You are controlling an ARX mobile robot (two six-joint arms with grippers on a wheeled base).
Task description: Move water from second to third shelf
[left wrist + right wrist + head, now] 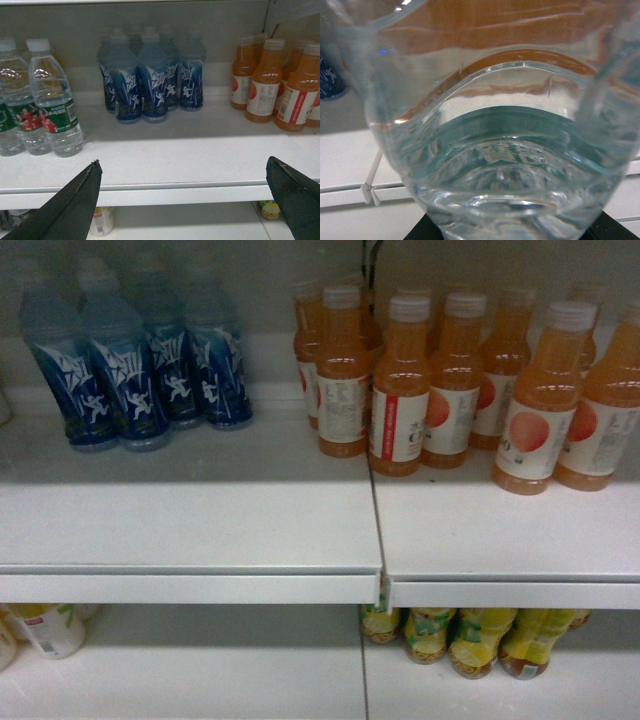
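A clear water bottle (505, 150) with a green label fills the right wrist view, pressed close between the two black fingers of my right gripper (517, 231), which is shut on it. More water bottles (50, 107) with white caps and green labels stand at the left of the shelf in the left wrist view. My left gripper (183, 161) hangs open in front of the white shelf edge (180, 192), with nothing between its fingers. Neither gripper shows in the head view.
Blue-labelled bottles (140, 365) stand at the back left of the shelf (200, 530) and orange drink bottles (460, 390) at the right. Below, yellow-labelled bottles (470, 640) and a white bottle (50, 628) stand on the lower shelf.
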